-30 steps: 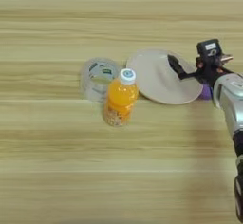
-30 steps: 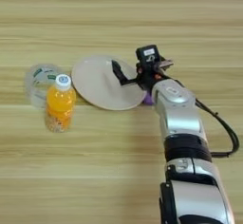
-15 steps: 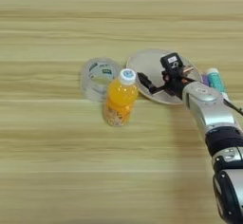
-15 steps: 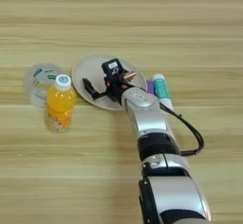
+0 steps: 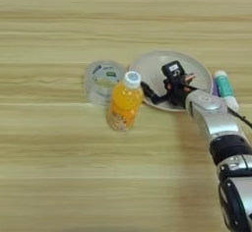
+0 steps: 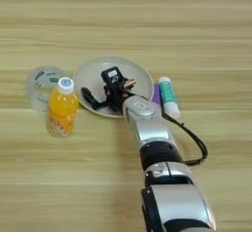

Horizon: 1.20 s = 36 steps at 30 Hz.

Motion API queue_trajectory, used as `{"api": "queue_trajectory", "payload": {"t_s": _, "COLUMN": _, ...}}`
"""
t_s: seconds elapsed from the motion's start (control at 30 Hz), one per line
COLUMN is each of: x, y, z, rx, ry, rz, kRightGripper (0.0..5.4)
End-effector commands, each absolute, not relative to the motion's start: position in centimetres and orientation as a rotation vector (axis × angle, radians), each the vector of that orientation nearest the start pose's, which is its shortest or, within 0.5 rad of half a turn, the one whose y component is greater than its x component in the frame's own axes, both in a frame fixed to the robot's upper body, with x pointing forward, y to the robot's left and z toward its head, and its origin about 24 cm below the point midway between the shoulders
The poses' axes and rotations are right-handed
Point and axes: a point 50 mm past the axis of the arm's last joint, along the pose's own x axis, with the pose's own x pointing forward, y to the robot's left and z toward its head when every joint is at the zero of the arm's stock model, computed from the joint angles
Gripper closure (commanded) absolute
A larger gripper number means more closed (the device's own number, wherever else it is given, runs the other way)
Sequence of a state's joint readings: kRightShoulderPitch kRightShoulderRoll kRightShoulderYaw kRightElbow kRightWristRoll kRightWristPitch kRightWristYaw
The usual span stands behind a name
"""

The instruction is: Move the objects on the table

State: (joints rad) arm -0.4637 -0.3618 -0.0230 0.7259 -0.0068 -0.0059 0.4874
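Orange bottle (image 5: 124,104) just left of open claw (image 5: 158,84), apart.

Hand (image 6: 101,89) covers part of plate (image 6: 133,71); forearm (image 5: 236,196) cut by right edge, left eye view.

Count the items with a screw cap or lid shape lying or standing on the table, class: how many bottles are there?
1: the orange-drink bottle stands upright, left of the gripper and just in front of a clear round container. The white tube lying right of the plate is no bottle.
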Motion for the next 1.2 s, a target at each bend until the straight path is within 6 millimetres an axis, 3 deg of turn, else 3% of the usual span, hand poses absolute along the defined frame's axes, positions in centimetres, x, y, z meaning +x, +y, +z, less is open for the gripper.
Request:
{"api": "queue_trajectory", "payload": {"t_s": 0.03, "x": 32.6, "y": -22.0, "z": 4.5, "rx": -0.344, "ry": 0.265, "rz": 0.395, "kRightGripper": 0.06}}
{"api": "queue_trajectory", "payload": {"t_s": 0.3, "x": 31.1, "y": -21.4, "z": 4.9, "rx": -0.353, "ry": 0.262, "rz": 0.44, "kRightGripper": 0.06}}
{"api": "queue_trajectory", "payload": {"t_s": 0.6, "x": 29.9, "y": -22.0, "z": 5.1, "rx": -0.372, "ry": 0.277, "rz": 0.429, "kRightGripper": 0.06}}
{"api": "queue_trajectory", "payload": {"t_s": 0.83, "x": 30.3, "y": -22.3, "z": 5.8, "rx": -0.347, "ry": 0.241, "rz": 0.387, "kRightGripper": 0.06}}
{"api": "queue_trajectory", "payload": {"t_s": 1.2, "x": 30.9, "y": -23.8, "z": 8.6, "rx": -0.299, "ry": 0.1, "rz": 0.291, "kRightGripper": 0.06}}
